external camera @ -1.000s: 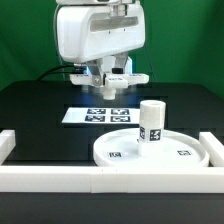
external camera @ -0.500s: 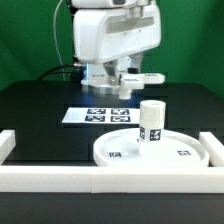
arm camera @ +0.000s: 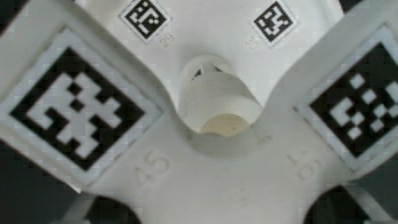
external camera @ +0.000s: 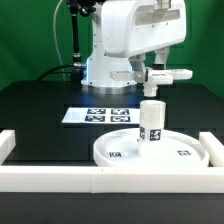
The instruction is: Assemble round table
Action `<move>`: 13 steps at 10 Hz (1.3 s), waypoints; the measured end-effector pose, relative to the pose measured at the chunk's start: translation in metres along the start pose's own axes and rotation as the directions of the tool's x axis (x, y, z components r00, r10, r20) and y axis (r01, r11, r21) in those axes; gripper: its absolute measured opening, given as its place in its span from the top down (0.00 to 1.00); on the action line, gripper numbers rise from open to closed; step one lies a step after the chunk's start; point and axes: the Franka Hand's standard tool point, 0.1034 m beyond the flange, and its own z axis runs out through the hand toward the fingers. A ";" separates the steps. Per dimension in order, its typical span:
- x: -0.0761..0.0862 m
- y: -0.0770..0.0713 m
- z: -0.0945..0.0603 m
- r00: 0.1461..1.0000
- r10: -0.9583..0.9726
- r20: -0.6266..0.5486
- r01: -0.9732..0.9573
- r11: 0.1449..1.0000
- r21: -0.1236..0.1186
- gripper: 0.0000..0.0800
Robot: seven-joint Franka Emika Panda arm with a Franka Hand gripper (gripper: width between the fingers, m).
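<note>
The large round disc [external camera: 185, 156] lies flat at the front of the table, and the short cylindrical leg [external camera: 151, 121] stands upright on its middle. My gripper [external camera: 150, 87] is shut on the flat cross-shaped base [external camera: 169, 74] and holds it in the air just above and behind the leg, apart from it. In the wrist view the base [arm camera: 214, 160] fills the picture, with tags on its arms and the leg on the disc seen beyond it. My fingers show there at the bottom edge, on either side of the base.
The marker board [external camera: 98, 115] lies flat on the black table behind the disc. A long white border rail [external camera: 90, 181] runs along the front, with raised ends at the exterior view's left [external camera: 6, 146] and right [external camera: 213, 143].
The arm has carried the cross-shaped base toward the exterior view's right, from above the marker board to above the leg. The disc and leg have not moved.
</note>
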 end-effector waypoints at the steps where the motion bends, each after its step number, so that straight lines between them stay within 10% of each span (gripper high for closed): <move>1: 0.000 0.000 0.000 1.000 0.000 0.000 0.000 1.000 0.000 0.45; 13: 0.000 -0.006 0.014 1.000 -0.005 0.008 0.005 1.000 0.014 0.45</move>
